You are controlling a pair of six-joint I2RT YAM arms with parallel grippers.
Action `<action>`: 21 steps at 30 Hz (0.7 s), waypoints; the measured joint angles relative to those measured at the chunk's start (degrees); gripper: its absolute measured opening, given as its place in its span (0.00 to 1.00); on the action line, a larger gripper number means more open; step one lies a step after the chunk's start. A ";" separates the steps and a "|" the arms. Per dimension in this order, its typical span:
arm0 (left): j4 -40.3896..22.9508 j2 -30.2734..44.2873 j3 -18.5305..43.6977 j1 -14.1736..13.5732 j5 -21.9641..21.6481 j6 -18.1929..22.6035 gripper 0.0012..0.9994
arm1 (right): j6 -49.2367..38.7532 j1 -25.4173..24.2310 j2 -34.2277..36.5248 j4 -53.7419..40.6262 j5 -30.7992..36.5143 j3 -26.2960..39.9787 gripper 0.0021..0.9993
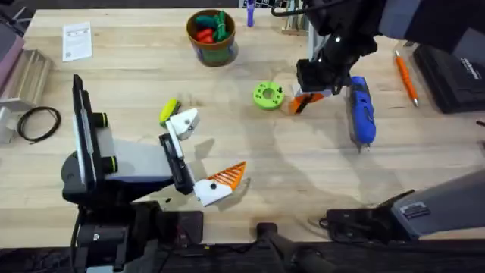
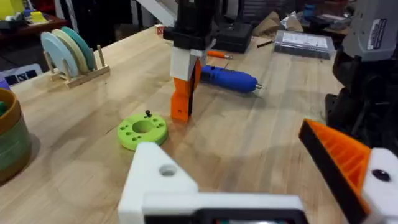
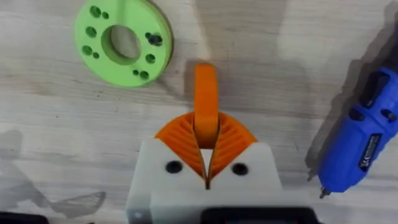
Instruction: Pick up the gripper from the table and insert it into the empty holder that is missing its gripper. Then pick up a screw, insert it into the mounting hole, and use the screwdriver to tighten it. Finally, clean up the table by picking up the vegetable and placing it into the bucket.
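My right gripper (image 1: 309, 97) (image 3: 206, 140) is shut on the gripper, a small orange block (image 3: 206, 99) (image 2: 181, 98). The block stands upright, its lower end at the tabletop, just right of a green disc (image 1: 267, 95) (image 2: 142, 130). A small dark screw (image 2: 147, 114) sits on the disc. The blue screwdriver (image 1: 361, 112) (image 3: 364, 140) lies to the right of the block. My left gripper (image 1: 203, 152) (image 2: 249, 174) is open; one finger is bare white with a hole (image 2: 163, 169), the other carries an orange ribbed pad (image 2: 339, 152). The yellow-green vegetable (image 1: 168, 111) lies beside the bare finger. The bucket (image 1: 211, 47) stands at the back.
Red and green toy vegetables fill the bucket. A slim orange tool (image 1: 405, 77) and a black case (image 1: 453, 72) lie at the far right. A paper card (image 1: 77, 39) and a coiled black cable (image 1: 38, 121) are at the left. A rack of discs (image 2: 67, 53) stands farther back.
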 joint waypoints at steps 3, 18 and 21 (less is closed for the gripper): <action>0.00 0.01 0.00 0.00 0.01 0.02 0.99 | -0.01 0.00 0.00 -0.87 0.01 0.08 0.01; 0.00 0.00 0.00 0.00 0.02 0.02 0.99 | -0.01 -1.68 -16.41 -5.28 -2.82 4.31 0.01; 0.00 -0.02 0.00 0.00 0.02 0.02 0.99 | -0.01 -1.72 -18.01 -3.27 -5.97 4.23 0.01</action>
